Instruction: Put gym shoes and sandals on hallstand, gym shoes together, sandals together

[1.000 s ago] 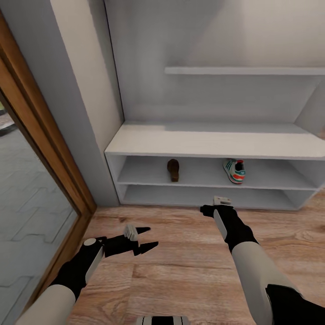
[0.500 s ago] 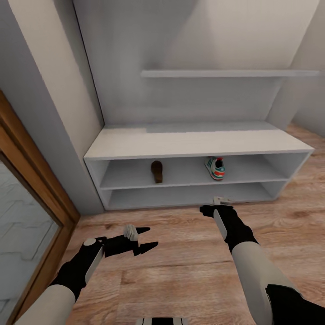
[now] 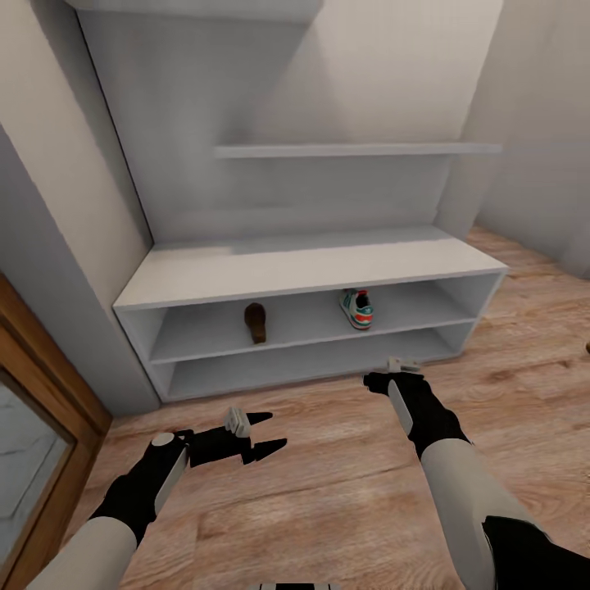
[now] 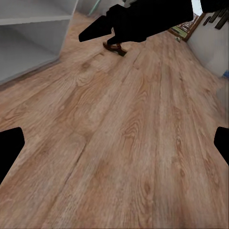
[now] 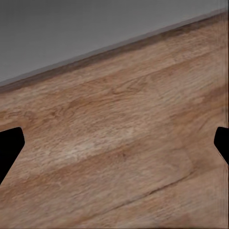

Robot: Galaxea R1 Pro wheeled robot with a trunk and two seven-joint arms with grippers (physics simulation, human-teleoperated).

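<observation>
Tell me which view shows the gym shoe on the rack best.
Head view: the gym shoe sits on the hallstand's upper tier, apart from a brown sandal. The left wrist view catches a corner of the rack, without the shoe.

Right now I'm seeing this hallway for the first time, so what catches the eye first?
The pale shoe rack against the wall, with one brown sandal and one white-and-green sneaker standing apart on its upper open tier. In front, over the wood floor, the left gripper and right gripper hang empty and open. The left wrist view shows another brown sandal lying on the floor further off.
</observation>
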